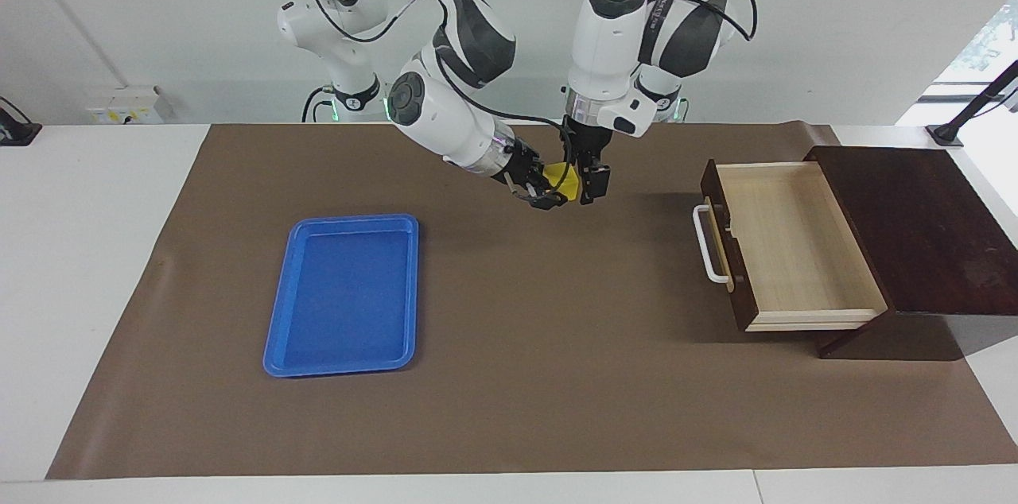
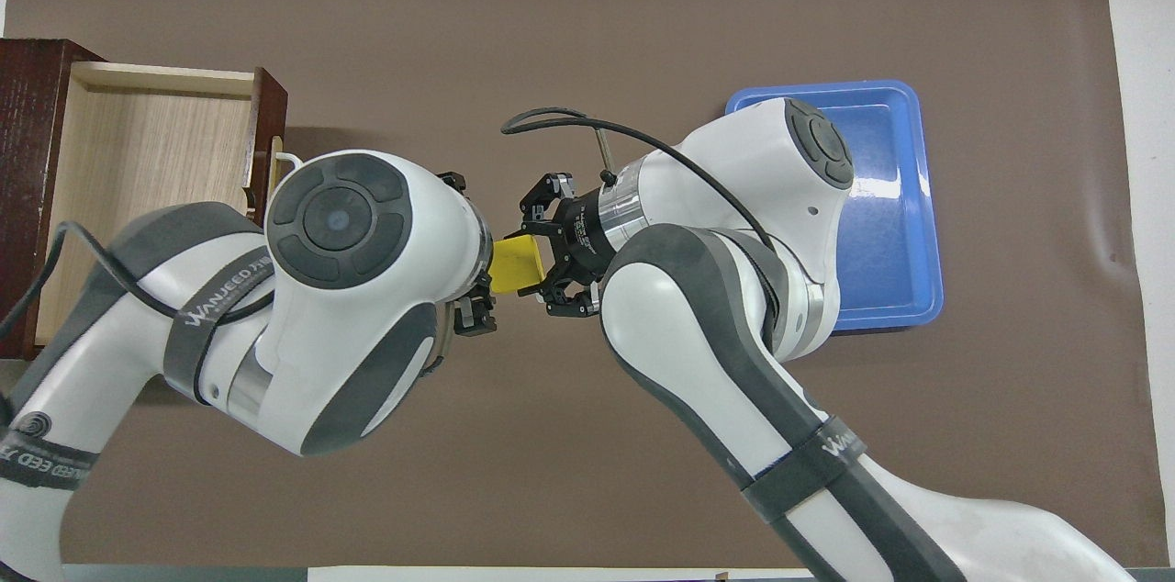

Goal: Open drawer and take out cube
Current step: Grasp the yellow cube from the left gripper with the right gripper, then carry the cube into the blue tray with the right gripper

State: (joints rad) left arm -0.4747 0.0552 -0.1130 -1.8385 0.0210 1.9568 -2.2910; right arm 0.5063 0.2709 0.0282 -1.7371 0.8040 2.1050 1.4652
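The small yellow cube [image 1: 561, 178] hangs in the air over the middle of the brown mat, between my two grippers. My left gripper [image 1: 590, 188] points straight down and is wide open at the cube's side toward the drawer. My right gripper [image 1: 547, 194] comes in tilted from the tray's side and its tips reach around the cube [image 2: 516, 263]. In the overhead view my left wrist hides the left gripper, while the right gripper [image 2: 543, 263] shows. The drawer [image 1: 795, 242] of the dark brown box stands pulled out at the left arm's end, and its pale interior [image 2: 147, 169] holds nothing.
A blue plastic tray [image 1: 346, 293] lies on the mat toward the right arm's end and holds nothing. The drawer's white bar handle [image 1: 710, 246] juts toward the mat's middle. The brown mat [image 1: 557, 377] covers most of the white table.
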